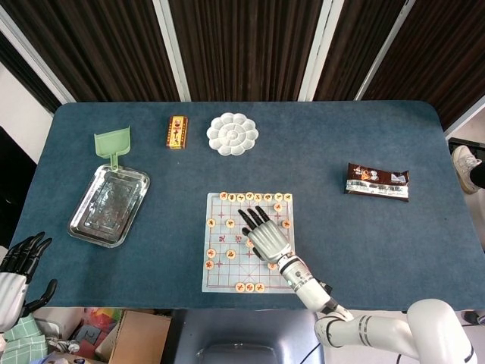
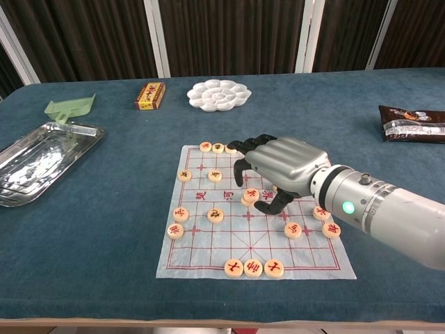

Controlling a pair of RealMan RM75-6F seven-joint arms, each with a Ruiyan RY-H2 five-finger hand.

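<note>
Blue felt covers our table, with a thin chess sheet near its front edge. Our right hand hovers over a stacked piece at mid-board, fingers curled, grip unclear (thumb just beside it). We risk toppling that stack or nudging neighbouring discs.

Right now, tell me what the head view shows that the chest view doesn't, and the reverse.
Only the head view shows the left robot hand, off the table's near left corner, holding nothing, plus the box and clutter on the floor below it.

Only the chest view shows the right robot hand's fingers from the side, curled down at a stacked pair of chess pieces; whether they grip it is unclear.

Both show the right robot hand over the chessboard sheet, the metal tray, the green scoop, the palette and the snack packet.
</note>
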